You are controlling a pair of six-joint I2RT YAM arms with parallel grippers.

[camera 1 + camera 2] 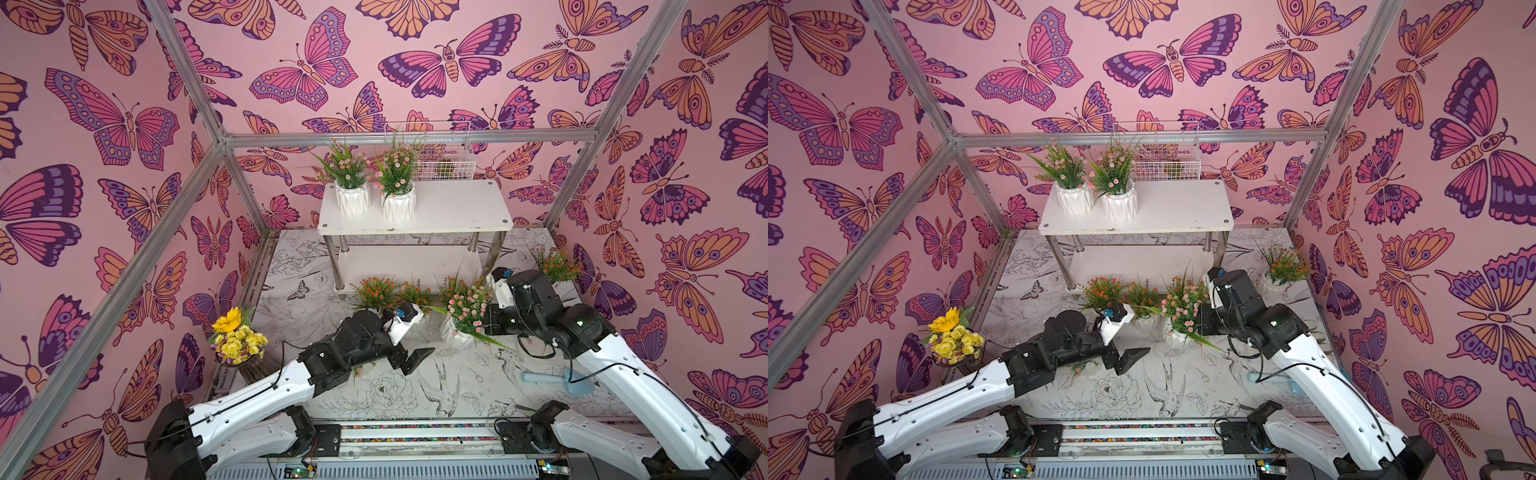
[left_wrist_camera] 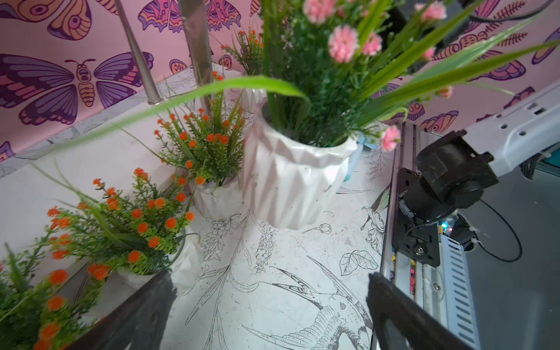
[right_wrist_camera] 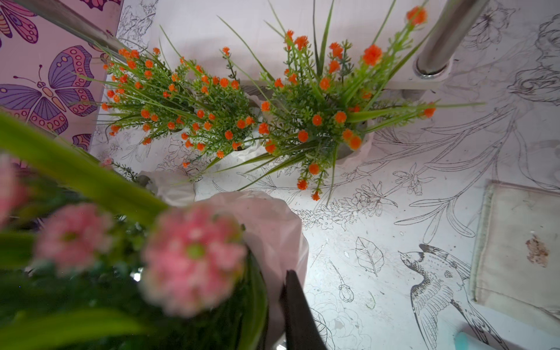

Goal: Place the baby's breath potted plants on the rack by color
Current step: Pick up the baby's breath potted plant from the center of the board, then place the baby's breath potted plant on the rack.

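One pink-flowered potted plant is the thing in hand. The right gripper is clamped on the rim of its white ribbed pot, with one finger showing outside the wall and the other lost in the foliage. The pot is tilted rather than upright, by the near-right leg of the rack; whether its base touches the worktop I cannot tell. From there the rack's top shelf lies farther back and higher. Its bare stretch is just right of the two pink plants standing at the shelf's left end. I judge the coming move to be a handover of the pot to the left gripper. The left gripper hangs empty, jaws wide apart, nearer and left of the held pot. Counted, pink makes four: two shelved, one held, and a fourth sprig peeking from under the left arm, its pot hidden. The orange plants also number four: three in a row along the rack's near edge and one at the far right.
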